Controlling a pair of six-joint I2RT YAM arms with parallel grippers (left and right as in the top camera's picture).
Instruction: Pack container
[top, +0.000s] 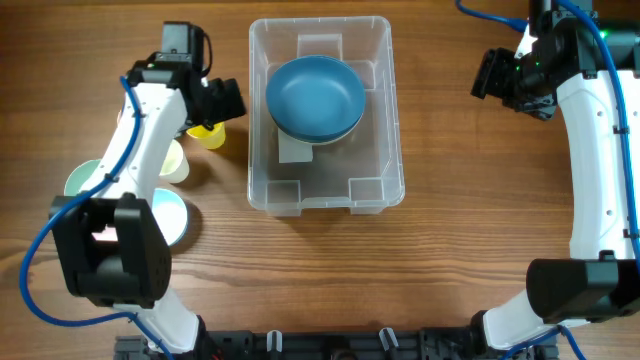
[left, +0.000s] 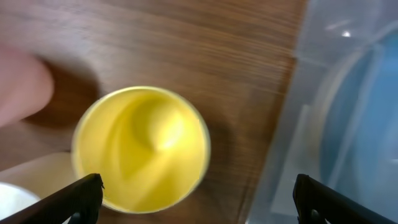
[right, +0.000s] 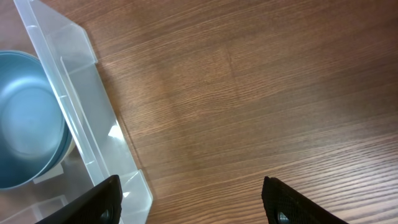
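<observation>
Our left gripper (left: 199, 200) hangs spread wide and holds nothing. Its two black fingertips stand either side of the small round yellow plastic cup (left: 142, 152), which sits upright on the wooden table (left: 205, 43) directly beneath it, nearer one finger than the other. To take the cup well, we judge that we should first centre it between the fingers. We should then come straight down so the other finger clears the container wall, and close gently, since so light a cup may tip or skid. Just beside that other finger is the clear rectangular plastic container (top: 325, 192) with rounded corners, lying between our two arms. One half of it holds a round blue bowl (top: 315, 97), possibly two nested; we cannot tell. The other half looks free for the cup. Behind the left gripper, toward its arm's base, a cream cup (top: 173, 160), a pale green bowl (top: 78, 182) and a light blue bowl (top: 172, 215) wait on the wood. Our right gripper (right: 193, 202) is likewise spread and empty over bare table, with the container off to its side.
</observation>
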